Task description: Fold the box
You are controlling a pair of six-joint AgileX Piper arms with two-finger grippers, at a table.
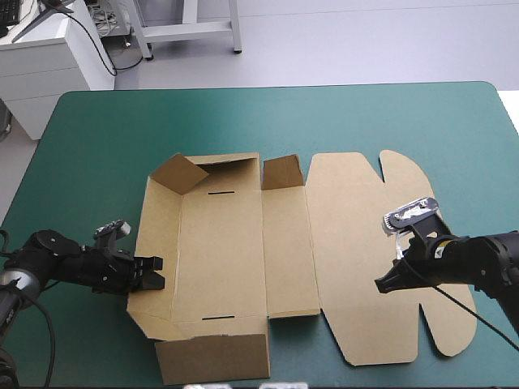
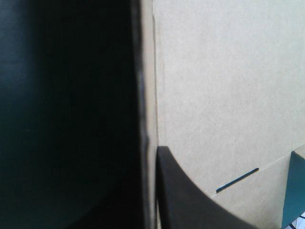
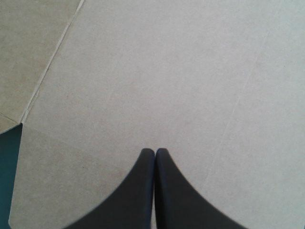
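The brown cardboard box (image 1: 219, 259) lies mid-way across the teal-green surface (image 1: 389, 121) as a half-formed tray. Its near wall (image 1: 212, 358) stands upright. The left hand (image 1: 154, 274) pinches the tilted left wall (image 1: 156, 235), with one black finger (image 2: 190, 205) inside against the board. The right hand (image 1: 383, 285), fingers pressed together, points down at the flat lid (image 1: 357, 243) on the right. The tray floor (image 1: 219, 243) is bare board with a narrow slot near each end. The far wall (image 1: 231, 168) is raised, with a corner flap (image 1: 180, 172) turned inward.
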